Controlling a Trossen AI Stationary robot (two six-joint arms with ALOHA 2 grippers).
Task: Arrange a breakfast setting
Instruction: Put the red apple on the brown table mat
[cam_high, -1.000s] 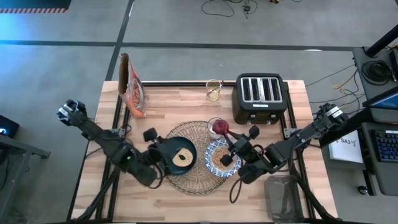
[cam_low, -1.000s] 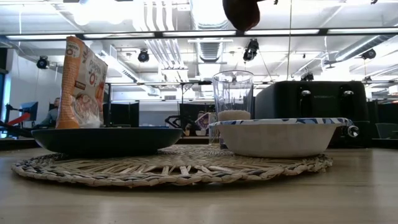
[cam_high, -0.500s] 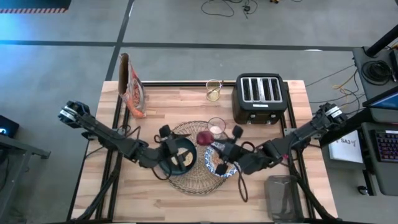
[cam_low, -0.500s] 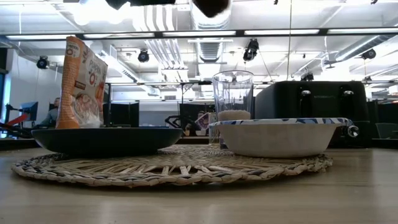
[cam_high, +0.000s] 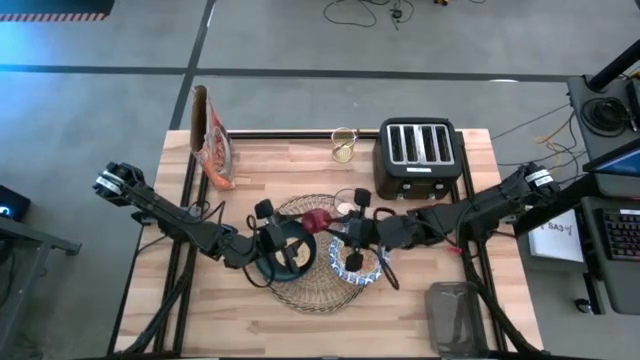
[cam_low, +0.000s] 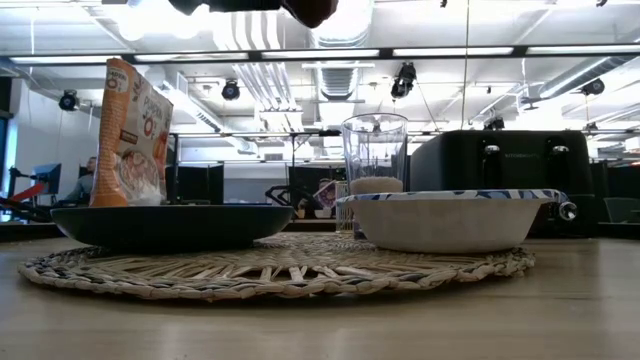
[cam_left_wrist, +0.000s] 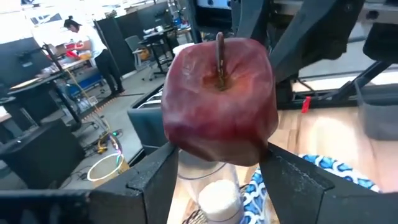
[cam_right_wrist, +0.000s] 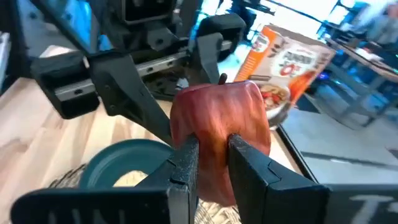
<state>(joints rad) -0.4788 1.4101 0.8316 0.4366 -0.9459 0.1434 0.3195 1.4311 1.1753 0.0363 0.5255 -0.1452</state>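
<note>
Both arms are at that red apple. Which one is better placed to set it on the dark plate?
Probably left: the left gripper is open around the apple, on the plate's side. The right gripper is shut on the apple, reaching across the bowl.

You get even, bright light from above: in the low view the ceiling strip lights (cam_low: 330, 52) burn white, with one blown-out patch near the picture's upper left. The worktop (cam_high: 150, 300) in the high view is lit flat, with only soft, short shadows under the arms, and a blue glow falls on the floor (cam_high: 40, 40) at the far left. At table height, the nearest worktop surface is soft while the woven placemat (cam_low: 280, 265) and bowl (cam_low: 450, 220) are sharp. In the left wrist view the apple (cam_left_wrist: 219, 99) is sharp and the room behind is hazy and pale. The right wrist view is blurred in the far background, its fingers (cam_right_wrist: 180, 180) clear.
</note>
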